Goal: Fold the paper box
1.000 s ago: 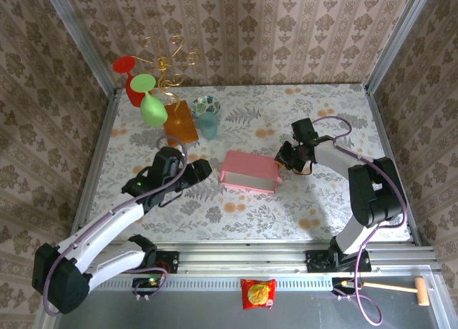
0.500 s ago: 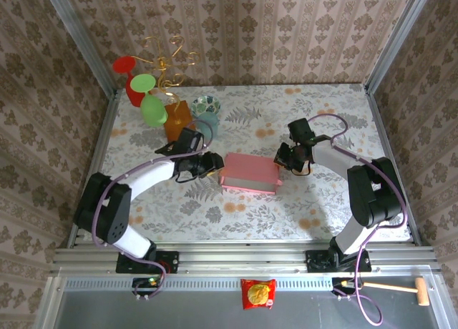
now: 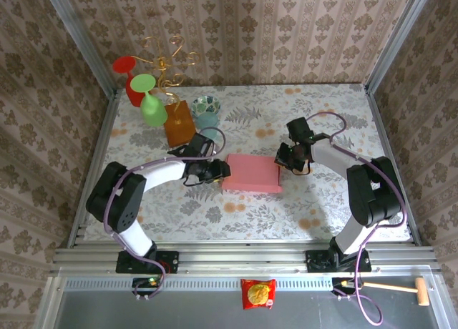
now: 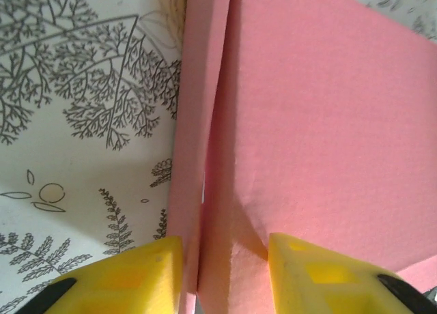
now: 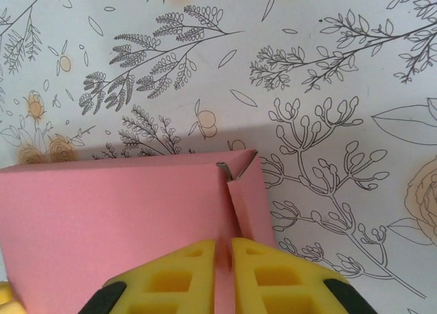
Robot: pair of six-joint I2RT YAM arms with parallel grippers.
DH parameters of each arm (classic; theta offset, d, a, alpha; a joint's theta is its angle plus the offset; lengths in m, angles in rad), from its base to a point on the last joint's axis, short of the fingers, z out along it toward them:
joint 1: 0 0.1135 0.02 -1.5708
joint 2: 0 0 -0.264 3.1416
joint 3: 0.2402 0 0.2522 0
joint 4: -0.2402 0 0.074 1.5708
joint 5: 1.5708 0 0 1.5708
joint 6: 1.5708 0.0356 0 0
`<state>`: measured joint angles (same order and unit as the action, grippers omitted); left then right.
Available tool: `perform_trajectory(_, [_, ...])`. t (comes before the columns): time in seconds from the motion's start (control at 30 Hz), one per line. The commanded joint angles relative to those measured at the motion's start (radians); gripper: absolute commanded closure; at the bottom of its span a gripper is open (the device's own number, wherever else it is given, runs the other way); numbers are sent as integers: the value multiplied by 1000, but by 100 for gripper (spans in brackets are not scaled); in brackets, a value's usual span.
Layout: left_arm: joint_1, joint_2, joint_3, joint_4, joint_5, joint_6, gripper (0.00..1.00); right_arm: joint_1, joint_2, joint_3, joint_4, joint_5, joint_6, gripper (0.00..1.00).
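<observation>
Spreading across the top view, a floral-patterned table (image 3: 322,114) is seen, walled on three sides by patterned paper. Both arms are stretched inward over it: the left arm (image 3: 154,175) is bent in from the left and the right arm (image 3: 358,172) from the right.

Between them, near the middle of the table, the paper box (image 3: 252,173) is laid flat with its pink face up.

At the back left an orange-brown block (image 3: 179,124) is stood, well apart from the box. Beside it a red glass (image 3: 131,86) and a green glass (image 3: 152,109) are hung from a gold wire rack (image 3: 168,57). A teal cup (image 3: 207,125) with a patterned bowl (image 3: 206,104) behind it is placed just right of the block.

The left gripper (image 3: 218,170) is set at the box's left edge. In the left wrist view its yellow fingers (image 4: 136,273) are held apart, with the folded side flap between them.

The right gripper (image 3: 283,159) is placed at the box's right edge. In the right wrist view its fingers (image 5: 177,273) are brought almost together and are clamped on a thin upright flap of the box.

On the rail in front, a red snack packet (image 3: 257,293) and a small wooden mallet (image 3: 401,289) are laid.
</observation>
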<state>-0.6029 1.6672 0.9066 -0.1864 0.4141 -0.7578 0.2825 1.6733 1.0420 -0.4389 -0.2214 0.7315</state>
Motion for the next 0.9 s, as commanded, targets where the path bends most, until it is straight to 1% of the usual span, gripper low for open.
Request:
perform_trajectory(0.0, [-9,17,-22,-42,-39,52,66,6,-11,42,-51,33,-20,83])
perform_trajectory(0.23, [-12,26,-25,-44,-51,63,70,-11,-52,74,-93,11,-21,70])
perform_trajectory(0.33, [-14,32,-26,-48,-50,70,70,-43,-81,47,-93,-39,-28,61])
perform_trajectory(0.47, [-14,32,-35,-51,-52,74,71,-94,-124,-20,-83,-129,-60,47])
perform_trajectory(0.5, [-14,31,-38,-51,-54,74,71,-105,-134,-45,-66,-165,-65,44])
perform_trajectory(0.6, [-14,26,-55,-47,-55,72,72,-138,-144,-122,7,-294,-63,37])
perform_trajectory(0.7, [-12,25,-78,-32,-49,64,74,-145,-133,-182,86,-401,-56,35])
perform_trajectory(0.87, [-5,26,-106,-2,-42,48,75,-145,-108,-264,220,-489,-34,32])
